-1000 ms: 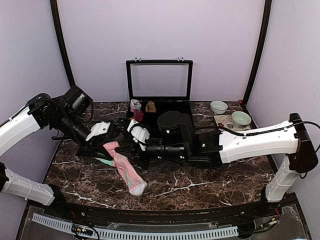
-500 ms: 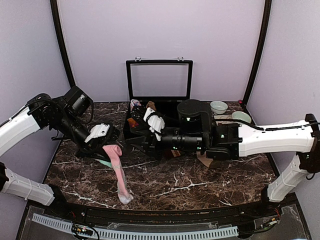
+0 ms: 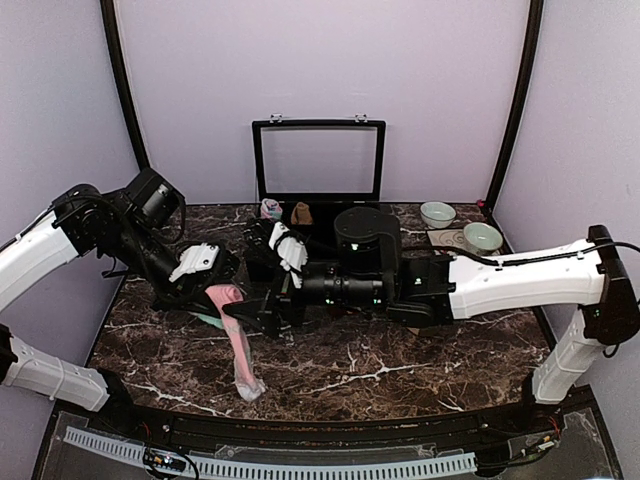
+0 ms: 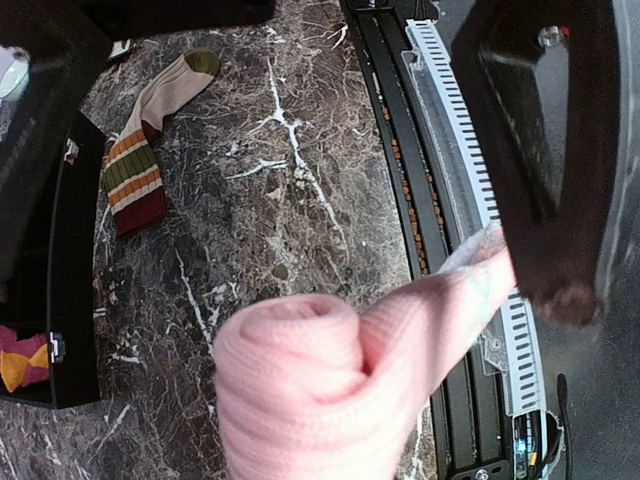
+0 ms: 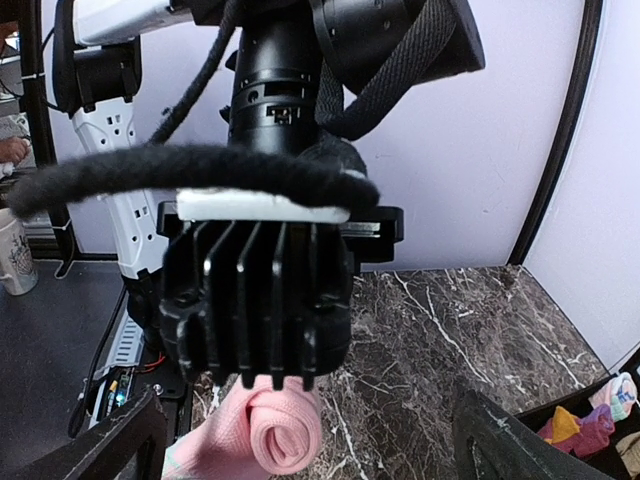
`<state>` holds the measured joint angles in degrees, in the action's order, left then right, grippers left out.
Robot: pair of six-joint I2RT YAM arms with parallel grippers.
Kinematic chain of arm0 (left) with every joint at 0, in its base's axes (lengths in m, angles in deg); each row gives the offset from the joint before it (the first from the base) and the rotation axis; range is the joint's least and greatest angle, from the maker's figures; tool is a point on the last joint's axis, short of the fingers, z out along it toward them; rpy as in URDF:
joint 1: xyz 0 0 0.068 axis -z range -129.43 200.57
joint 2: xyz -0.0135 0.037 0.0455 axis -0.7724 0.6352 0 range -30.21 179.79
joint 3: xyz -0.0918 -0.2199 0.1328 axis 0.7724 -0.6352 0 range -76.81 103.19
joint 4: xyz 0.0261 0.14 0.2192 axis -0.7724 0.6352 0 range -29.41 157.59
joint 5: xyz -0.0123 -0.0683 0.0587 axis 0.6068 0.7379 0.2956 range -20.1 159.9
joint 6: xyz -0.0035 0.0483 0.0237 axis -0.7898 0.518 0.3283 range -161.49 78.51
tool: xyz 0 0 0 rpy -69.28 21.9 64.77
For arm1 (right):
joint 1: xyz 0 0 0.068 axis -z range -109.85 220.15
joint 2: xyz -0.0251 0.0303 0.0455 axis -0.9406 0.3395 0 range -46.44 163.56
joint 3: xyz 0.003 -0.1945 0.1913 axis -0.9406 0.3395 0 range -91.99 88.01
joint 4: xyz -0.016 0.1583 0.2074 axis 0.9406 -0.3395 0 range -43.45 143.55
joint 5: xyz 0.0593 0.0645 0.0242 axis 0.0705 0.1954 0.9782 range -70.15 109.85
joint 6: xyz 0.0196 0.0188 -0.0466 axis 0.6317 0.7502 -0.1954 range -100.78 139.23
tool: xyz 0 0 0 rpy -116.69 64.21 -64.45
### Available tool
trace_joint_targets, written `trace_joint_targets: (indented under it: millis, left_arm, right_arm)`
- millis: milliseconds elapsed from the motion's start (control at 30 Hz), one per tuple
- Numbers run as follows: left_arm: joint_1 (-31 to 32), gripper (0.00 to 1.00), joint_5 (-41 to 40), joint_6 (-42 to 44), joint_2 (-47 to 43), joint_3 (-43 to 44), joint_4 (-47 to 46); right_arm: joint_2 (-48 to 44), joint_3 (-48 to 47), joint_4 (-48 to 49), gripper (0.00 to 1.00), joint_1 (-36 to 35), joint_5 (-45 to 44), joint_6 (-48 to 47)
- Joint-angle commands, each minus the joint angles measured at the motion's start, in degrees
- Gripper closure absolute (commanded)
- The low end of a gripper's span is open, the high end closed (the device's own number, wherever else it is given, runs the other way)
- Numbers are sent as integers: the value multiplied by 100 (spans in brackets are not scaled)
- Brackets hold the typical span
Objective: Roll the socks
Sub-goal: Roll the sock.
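Left gripper [image 3: 212, 288] holds part-rolled pink sock [image 3: 240, 345]; right gripper [image 5: 315, 445] wide open facing it.
Sock's toe end hangs down toward marble table [image 3: 400, 370] near front edge; upper end wound into 1 tight roll, clamped in left gripper's closed fingers at table's left; right gripper's 2 fingers spread fully apart, gripping nothing, roll just beyond them; striped sock [image 4: 140, 150] lies flat on table beside black case [image 3: 318, 160], well apart from roll; case lid stands up at back, small rolled bundles [image 3: 270, 208] inside; 2 bowls [image 3: 482, 237] back right.
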<state>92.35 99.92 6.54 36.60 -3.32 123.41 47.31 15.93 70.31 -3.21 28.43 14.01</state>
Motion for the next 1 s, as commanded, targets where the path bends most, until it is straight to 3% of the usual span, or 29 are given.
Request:
trace_joint_targets:
  millis: [0, 200, 300, 367, 433, 533, 600, 667, 700, 733, 867, 967]
  left_arm:
    - [18, 100, -143, 78, -88, 76, -88]
    - [15, 100, -153, 95, -115, 76, -86]
    - [16, 100, -56, 59, -99, 101, -60]
    - [15, 100, 24, 55, -81, 133, 0]
    - [16, 100, 127, 59, -95, 130, 42]
    - [15, 100, 171, 107, -119, 125, 116]
    - [15, 100, 155, 64, -132, 151, 92]
    - [17, 100, 202, 27, -158, 161, 76]
    - [18, 100, 235, 18, -160, 163, 84]
    - [17, 100, 262, 26, -155, 163, 93]
    - [29, 100, 308, 43, -126, 143, 143]
    - [25, 100, 292, 44, -91, 169, 149]
  right_arm:
    - [265, -270, 262, 2, -54, -39, 268]
    - [442, -462, 244, 23, -46, 265, 379]
    - [519, -490, 348, 26, -25, 371, 426]
    - [582, -525, 396, 33, -1, 445, 419]
    - [624, -491, 539, 47, 70, 684, 428]
    - [606, -320, 717, 80, 168, 976, 599]
    - [549, -189, 736, 88, 195, 1075, 519]
    - [521, -110, 710, 80, 191, 1045, 474]
    - [513, -112, 645, 64, 206, 1073, 446]
    - [513, -126, 560, 57, 215, 1116, 400]
    - [548, -243, 352, 51, 239, 1256, 358]
    - [662, -450, 91, 57, 246, 1123, 377]
